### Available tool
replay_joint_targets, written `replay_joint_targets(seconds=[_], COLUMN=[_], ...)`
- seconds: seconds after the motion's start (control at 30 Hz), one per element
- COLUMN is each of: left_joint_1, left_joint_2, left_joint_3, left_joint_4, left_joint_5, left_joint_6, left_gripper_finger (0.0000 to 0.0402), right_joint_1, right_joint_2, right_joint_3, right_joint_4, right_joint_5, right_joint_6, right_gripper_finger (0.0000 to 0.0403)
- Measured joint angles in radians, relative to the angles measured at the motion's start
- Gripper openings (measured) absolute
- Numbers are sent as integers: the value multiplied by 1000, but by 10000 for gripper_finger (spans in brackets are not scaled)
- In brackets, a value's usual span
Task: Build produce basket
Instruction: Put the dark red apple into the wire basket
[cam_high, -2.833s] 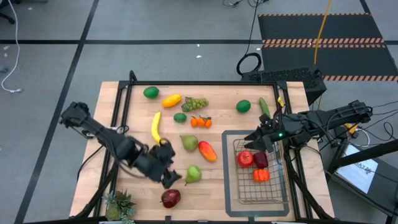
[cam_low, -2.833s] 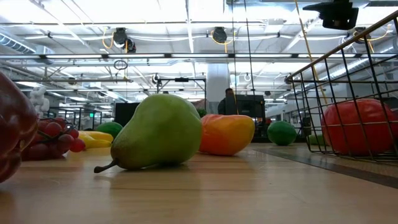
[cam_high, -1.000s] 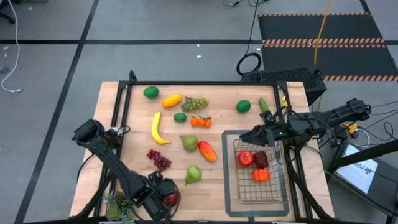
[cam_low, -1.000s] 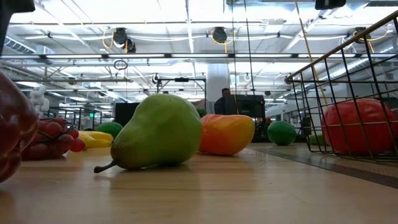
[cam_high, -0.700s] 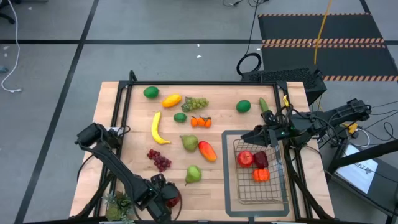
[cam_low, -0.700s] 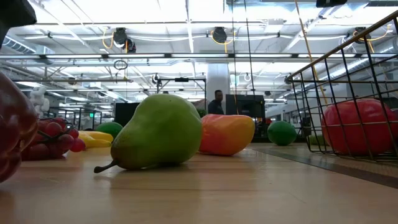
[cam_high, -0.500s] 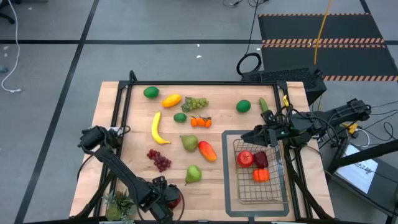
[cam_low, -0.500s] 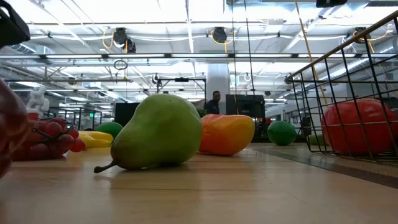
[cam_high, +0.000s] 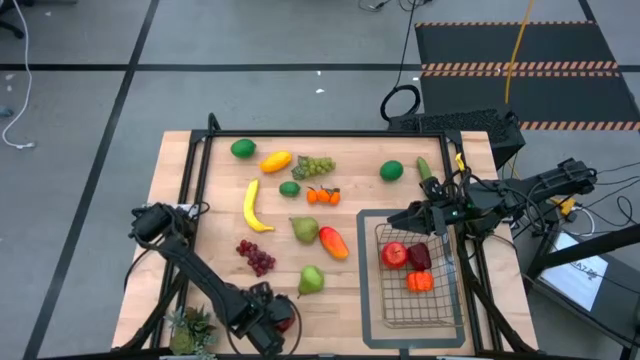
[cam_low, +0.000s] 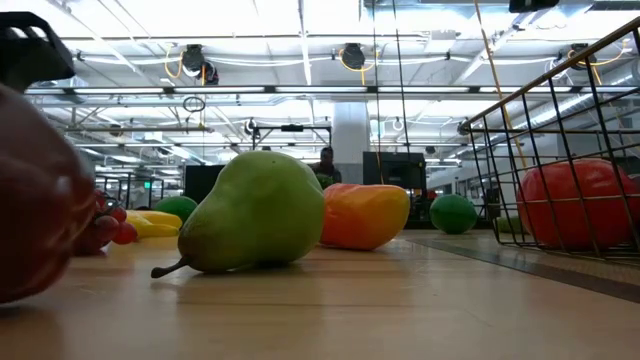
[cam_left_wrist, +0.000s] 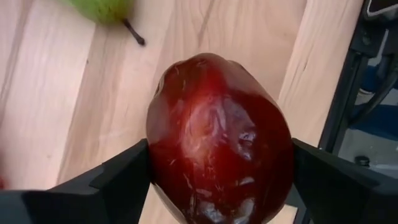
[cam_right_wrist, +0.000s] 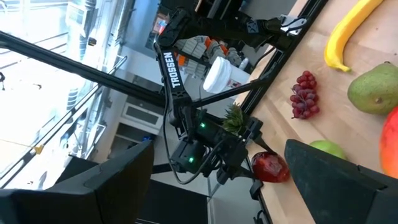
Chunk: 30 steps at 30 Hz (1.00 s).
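While the left gripper (cam_high: 277, 322) is working at the table's near-left corner, its dark fingers (cam_left_wrist: 118, 180) are pressing on either side of a glossy, deep red apple (cam_left_wrist: 219, 140), the jaws standing wide around its waxy skin. Just beside it, a spiky green potted plant (cam_high: 190, 327) is sitting at the edge of the pale, planked wooden table (cam_high: 220, 215).

Further along, smooth plastic produce is lying scattered: one curved yellow banana (cam_high: 250, 204), one knobbly bunch of red grapes (cam_high: 256, 256), two green pears (cam_high: 310, 280), one of them bulging large in the low view (cam_low: 257, 212), three round green limes (cam_high: 242, 149), a yellow-orange mango (cam_high: 275, 161), a bunch of green grapes (cam_high: 314, 165), small oranges (cam_high: 322, 196) and an oval red-orange fruit (cam_high: 333, 241).

On the right, the basket (cam_high: 443, 312), a rectangular dark wire grid, is resting on a flat grey tray (cam_high: 366, 280) and is holding three pieces: a red apple (cam_high: 394, 255), a darker red fruit (cam_high: 419, 257) and an orange one (cam_high: 419, 282). The right gripper (cam_high: 414, 218) is hovering over the basket's far rim with fingers spread wide and empty.

Grey floor marked with black lines is surrounding the table; across it, bright ceiling lights and a distant person (cam_low: 326, 165) are showing.
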<state>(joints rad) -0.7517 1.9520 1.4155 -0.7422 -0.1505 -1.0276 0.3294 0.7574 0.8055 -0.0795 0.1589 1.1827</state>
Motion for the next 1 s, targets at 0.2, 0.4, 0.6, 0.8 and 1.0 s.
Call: replay_joint_targets(seconds=[0.2,0.4,0.6,0.8,1.0], left_joint_1=[44,111,190,259,320], left_joint_2=[-28,-76,-135,-193,-234], left_joint_3=[27,84,149,212,269], left_joint_4=[1,-19,-27,-24,-22], left_joint_5=[1,-10,-43,-84,-114], left_joint_6=[30,111,197,301,401], left_gripper_finger=[354,343,334,344,346], right_joint_1=[0,-1,-1,0,0], right_joint_2=[0,0,0,1,10], right_joint_3=[0,0,0,0,0], right_joint_4=[0,0,1,16,139], right_joint_5=[1,9,27,27,28], right_joint_6=[6,5,-2,-8,-48], right_gripper_finger=[357,357,357,357,357])
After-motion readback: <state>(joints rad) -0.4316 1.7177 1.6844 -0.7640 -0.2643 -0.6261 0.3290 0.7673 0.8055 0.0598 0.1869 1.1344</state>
